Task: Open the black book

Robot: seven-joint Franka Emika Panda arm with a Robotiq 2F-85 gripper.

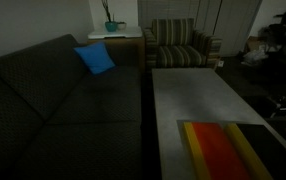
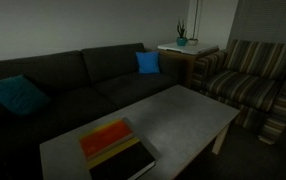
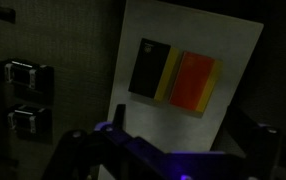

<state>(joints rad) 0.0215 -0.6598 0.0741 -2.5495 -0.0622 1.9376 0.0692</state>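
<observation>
Grey and bare apart from two things, the desk (image 1: 198, 95) (image 2: 183, 115) (image 3: 238, 60) carries the black book (image 1: 228, 150) (image 2: 116, 150) (image 3: 175, 77) and a red-orange one. The books lie flat and closed at the end of the desk far from the striped armchair (image 1: 178, 45) (image 2: 248, 75). The red-orange book has its own yellow strip, with the black book beside it. In the wrist view the black book is on the left and the red-orange book on the right.

The jaws show only in the wrist view, as dark shapes along the near bottom edge with a faint blue glow. They stand spread wide with nothing between them, well apart from the books.

A dark sofa (image 1: 43, 100) (image 2: 83, 75) runs along one long side of the desk. A blue cushion (image 1: 95, 59) (image 2: 148, 62) leans at its end near the armchair. A teal cushion (image 2: 15, 95) sits at the far left in an exterior view. Between sofa and armchair, a small side table (image 1: 118, 38) (image 2: 188, 48) holds a plant in a teal pot (image 1: 111, 25) (image 2: 181, 40).
</observation>
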